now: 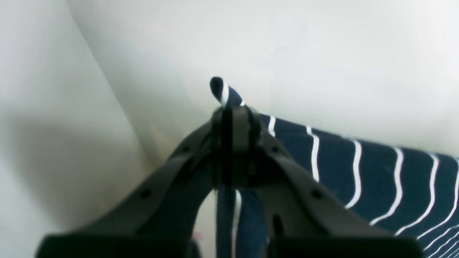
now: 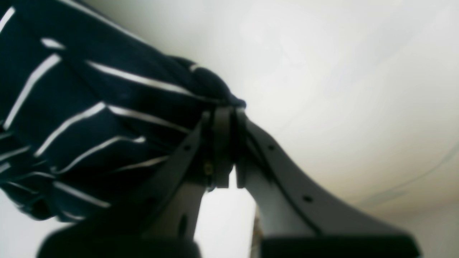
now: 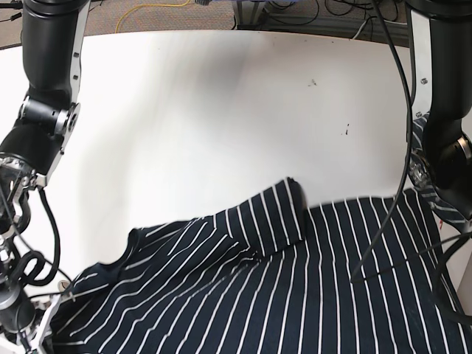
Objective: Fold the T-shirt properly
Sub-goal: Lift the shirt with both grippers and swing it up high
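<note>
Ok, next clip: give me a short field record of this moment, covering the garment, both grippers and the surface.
garment: T-shirt, dark with thin white stripes, held up between the two grippers over the near part of the table, rumpled, with a raised fold near its middle
left gripper: left gripper shut on a pinch of the shirt's edge, a tuft poking past the tips
right gripper: right gripper shut on bunched fabric
surface: white table
fold state: not yet folded

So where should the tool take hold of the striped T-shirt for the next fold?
Probably the raised sleeve flap of the T-shirt near mid-table. It stands proud of the hanging body, so a tool could likely pinch its upper edge from the far, bare side of the table. Both tools already clamp fabric at the shirt's edges.
</note>
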`<action>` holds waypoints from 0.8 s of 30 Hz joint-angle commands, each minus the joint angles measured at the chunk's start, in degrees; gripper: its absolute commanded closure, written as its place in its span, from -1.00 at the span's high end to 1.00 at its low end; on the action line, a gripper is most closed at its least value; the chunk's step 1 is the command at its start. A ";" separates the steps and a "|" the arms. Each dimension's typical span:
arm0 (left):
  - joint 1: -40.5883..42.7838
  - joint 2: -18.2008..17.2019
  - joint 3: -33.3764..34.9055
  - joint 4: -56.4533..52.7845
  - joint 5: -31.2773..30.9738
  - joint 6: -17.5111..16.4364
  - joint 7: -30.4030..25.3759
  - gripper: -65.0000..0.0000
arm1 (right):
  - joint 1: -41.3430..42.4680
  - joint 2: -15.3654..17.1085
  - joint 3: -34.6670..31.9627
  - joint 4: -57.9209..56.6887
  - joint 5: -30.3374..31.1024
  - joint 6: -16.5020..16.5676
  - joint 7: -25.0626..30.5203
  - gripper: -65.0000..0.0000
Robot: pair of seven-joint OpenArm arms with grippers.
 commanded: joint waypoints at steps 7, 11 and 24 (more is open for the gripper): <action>-12.40 -0.74 0.29 -1.30 0.10 0.21 -1.06 -1.00 | 14.59 4.12 -6.56 -2.14 -0.76 -0.51 0.40 -0.98; -13.28 -0.65 0.29 -1.74 0.02 0.21 -0.09 -1.00 | 17.22 4.47 -6.91 -1.61 -0.76 -0.51 -2.15 -0.98; -2.56 -0.82 0.03 4.76 -0.16 0.04 2.02 -1.00 | 8.52 5.53 -2.96 10.78 -1.20 -0.51 -10.77 -0.98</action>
